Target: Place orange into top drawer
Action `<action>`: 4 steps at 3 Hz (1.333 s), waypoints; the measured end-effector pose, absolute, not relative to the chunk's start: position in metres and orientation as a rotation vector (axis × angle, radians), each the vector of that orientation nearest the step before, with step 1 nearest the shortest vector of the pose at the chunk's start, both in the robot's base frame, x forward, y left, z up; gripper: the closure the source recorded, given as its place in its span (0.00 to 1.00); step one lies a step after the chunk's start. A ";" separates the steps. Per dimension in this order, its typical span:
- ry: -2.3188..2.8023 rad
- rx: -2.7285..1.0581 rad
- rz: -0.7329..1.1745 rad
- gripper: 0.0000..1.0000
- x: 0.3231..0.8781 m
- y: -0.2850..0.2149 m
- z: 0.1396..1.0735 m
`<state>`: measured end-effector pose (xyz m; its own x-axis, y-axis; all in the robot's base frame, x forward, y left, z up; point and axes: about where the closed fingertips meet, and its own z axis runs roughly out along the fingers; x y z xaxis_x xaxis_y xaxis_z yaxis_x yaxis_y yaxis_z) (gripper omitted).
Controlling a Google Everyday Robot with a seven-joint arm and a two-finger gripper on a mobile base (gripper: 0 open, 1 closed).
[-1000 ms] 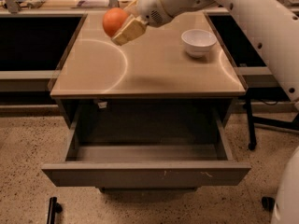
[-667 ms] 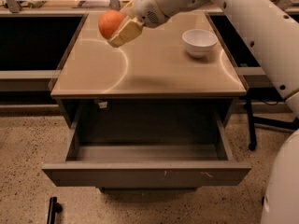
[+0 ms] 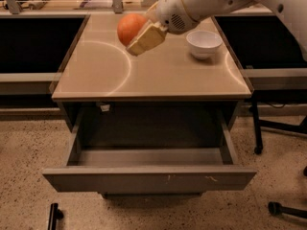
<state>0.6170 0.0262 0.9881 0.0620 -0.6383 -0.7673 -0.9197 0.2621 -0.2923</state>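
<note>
The orange (image 3: 129, 28) is round and bright, held in the air above the back middle of the tan cabinet top (image 3: 148, 73). My gripper (image 3: 135, 36) is shut on the orange, with one cream finger (image 3: 146, 38) showing across its right side. The white arm reaches in from the upper right. The top drawer (image 3: 149, 176) is pulled open below the cabinet top; its grey front panel has small scratch marks and the inside looks empty.
A white bowl (image 3: 204, 43) stands on the right part of the cabinet top. Dark shelves lie to the left (image 3: 33, 42) and right. A chair base and wheels (image 3: 280, 207) stand on the speckled floor at right. A black part (image 3: 53, 215) lies at bottom left.
The gripper with the orange has moved a little to the right and slightly down, coming toward the front over the cabinet top. The drawer and bowl have not moved.
</note>
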 end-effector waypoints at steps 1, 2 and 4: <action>1.701 -1.314 0.326 1.00 0.576 0.004 1.000; 1.729 -1.198 0.299 1.00 0.544 -0.009 0.978; 1.807 -1.159 0.305 1.00 0.534 -0.021 0.941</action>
<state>0.5339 -0.0207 0.9413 -0.1159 -0.5797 -0.8066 -0.8124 0.5225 -0.2587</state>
